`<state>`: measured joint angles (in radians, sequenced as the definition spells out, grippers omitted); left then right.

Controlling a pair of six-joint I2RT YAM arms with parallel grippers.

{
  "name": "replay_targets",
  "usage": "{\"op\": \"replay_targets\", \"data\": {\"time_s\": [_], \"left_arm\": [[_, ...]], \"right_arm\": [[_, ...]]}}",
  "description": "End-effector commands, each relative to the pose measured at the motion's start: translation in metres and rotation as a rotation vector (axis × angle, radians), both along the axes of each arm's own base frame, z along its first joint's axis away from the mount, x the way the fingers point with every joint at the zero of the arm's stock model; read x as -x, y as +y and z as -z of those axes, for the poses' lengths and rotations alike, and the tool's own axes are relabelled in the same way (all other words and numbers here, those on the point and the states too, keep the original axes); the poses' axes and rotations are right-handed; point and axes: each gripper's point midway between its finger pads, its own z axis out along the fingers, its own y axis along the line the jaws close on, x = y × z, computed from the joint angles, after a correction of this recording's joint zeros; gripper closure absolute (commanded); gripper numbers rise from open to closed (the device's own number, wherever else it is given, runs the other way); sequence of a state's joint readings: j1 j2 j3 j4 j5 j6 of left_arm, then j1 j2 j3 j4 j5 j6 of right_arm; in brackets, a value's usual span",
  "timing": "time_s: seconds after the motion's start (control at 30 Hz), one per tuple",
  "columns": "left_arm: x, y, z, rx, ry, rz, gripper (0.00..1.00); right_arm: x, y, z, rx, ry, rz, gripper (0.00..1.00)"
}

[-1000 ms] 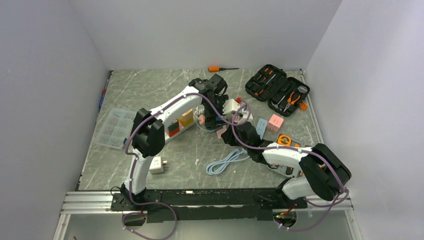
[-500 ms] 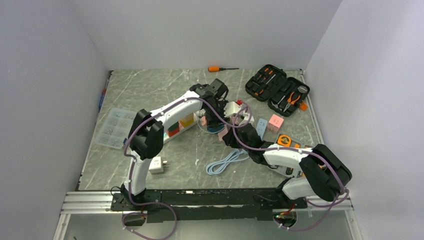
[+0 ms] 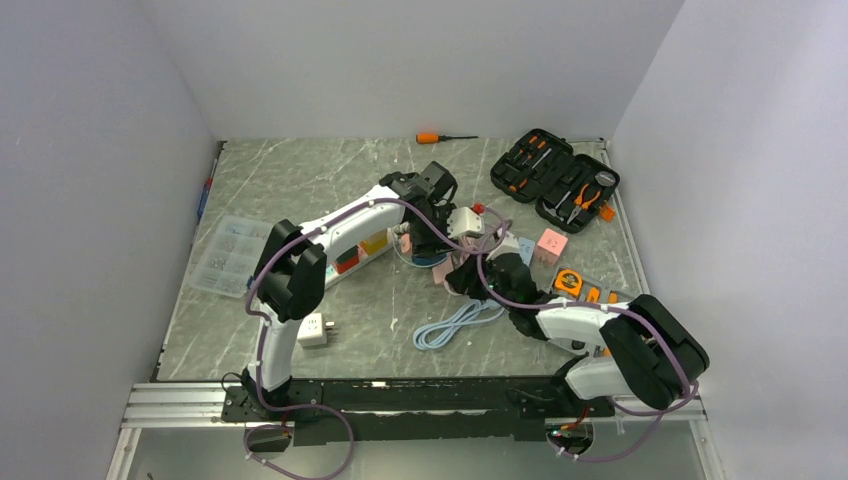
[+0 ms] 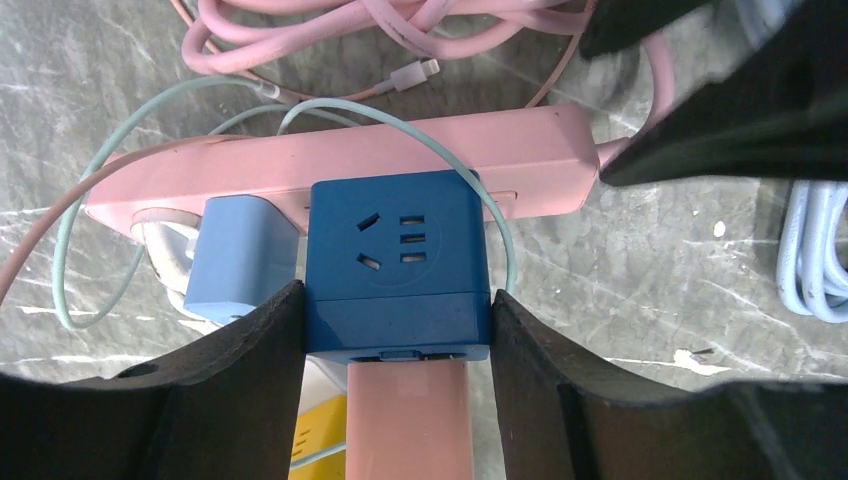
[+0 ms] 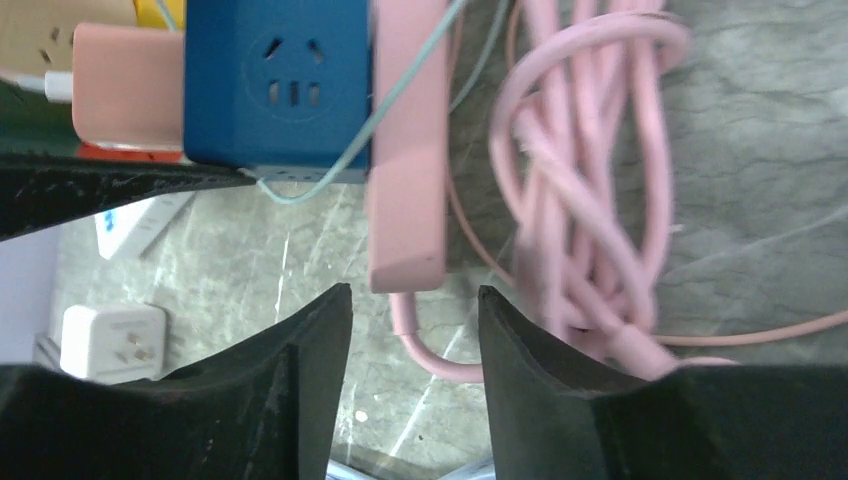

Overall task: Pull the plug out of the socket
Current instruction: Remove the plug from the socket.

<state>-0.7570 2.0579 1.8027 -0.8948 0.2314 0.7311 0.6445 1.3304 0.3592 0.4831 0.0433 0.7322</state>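
To draw it off the pink power strip [image 4: 440, 150], clamping blue cube adapter [image 4: 395, 240] in left pincer [image 4: 396, 296]; poising right pincer [image 5: 412, 293], half-open and empty, at strip's end as likely brace.

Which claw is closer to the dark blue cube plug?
The left claw: it squeezes both sides of the blue cube. The right claw sits open beside it, at the end of the pink strip.

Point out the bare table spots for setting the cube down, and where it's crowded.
Free: far left, between parts box and screwdriver; near middle, between white adapter and coiled cable. Crowded: centre around blue cube and pink power strip, right side by tool case.
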Motion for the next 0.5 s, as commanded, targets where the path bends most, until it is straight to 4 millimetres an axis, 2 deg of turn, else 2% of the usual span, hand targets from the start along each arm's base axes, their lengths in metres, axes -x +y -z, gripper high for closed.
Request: {"op": "replay_targets", "data": {"time_s": [0.0,0.17,0.27,0.33,0.47], "left_arm": [[0.0,0.023,-0.013,-0.051,-0.013,-0.048,1.0],[-0.006,0.012,-0.045,0.035,-0.05,-0.057,1.0],[-0.008,0.007,-0.067,0.081,-0.069,-0.052,1.0],[-0.006,0.007,-0.074,0.092,-0.074,-0.043,1.0],[-0.005,0.01,-0.083,0.093,-0.08,-0.031,1.0]], "right_arm": [[-0.016,0.001,-0.04,-0.272,-0.078,-0.01,0.46],[-0.021,0.004,-0.048,-0.32,-0.08,-0.074,0.38],[-0.025,0.01,-0.062,-0.327,-0.117,-0.113,0.37],[-0.029,0.012,-0.069,-0.311,-0.138,-0.126,0.36],[-0.036,0.015,-0.069,-0.264,-0.128,-0.145,0.34]]}}
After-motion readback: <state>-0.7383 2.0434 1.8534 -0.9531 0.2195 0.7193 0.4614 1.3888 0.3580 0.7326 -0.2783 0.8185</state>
